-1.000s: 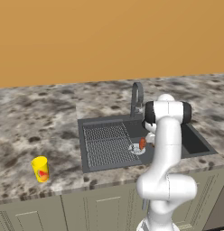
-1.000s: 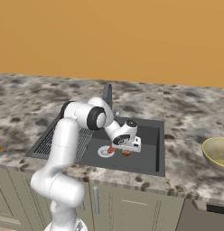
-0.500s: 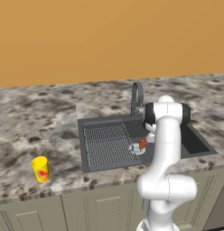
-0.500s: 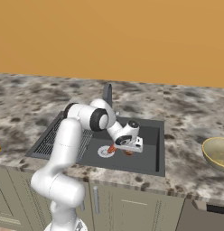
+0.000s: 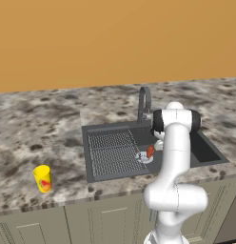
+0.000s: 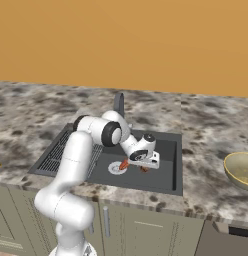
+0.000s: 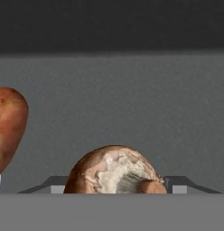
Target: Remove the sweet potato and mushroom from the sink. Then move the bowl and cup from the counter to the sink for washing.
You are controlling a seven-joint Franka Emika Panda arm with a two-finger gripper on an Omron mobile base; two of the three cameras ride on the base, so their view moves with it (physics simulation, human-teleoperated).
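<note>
Granite desk [image 5: 48, 126] spans the frame. At lower left stands the cup [image 5: 43, 178]. At centre, the sink [image 5: 110, 157] holds the sweet potato [image 5: 150, 151] beside the drain. The claw [image 6: 145, 167] straddles the mushroom [image 7: 114, 171]; contact cannot be confirmed. At far right sits the bowl [image 6: 241, 170].

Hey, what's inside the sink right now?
Inside the sink lie the sweet potato, beside the round drain, and the mushroom, between the gripper's fingers. The arm covers part of the basin floor.
</note>
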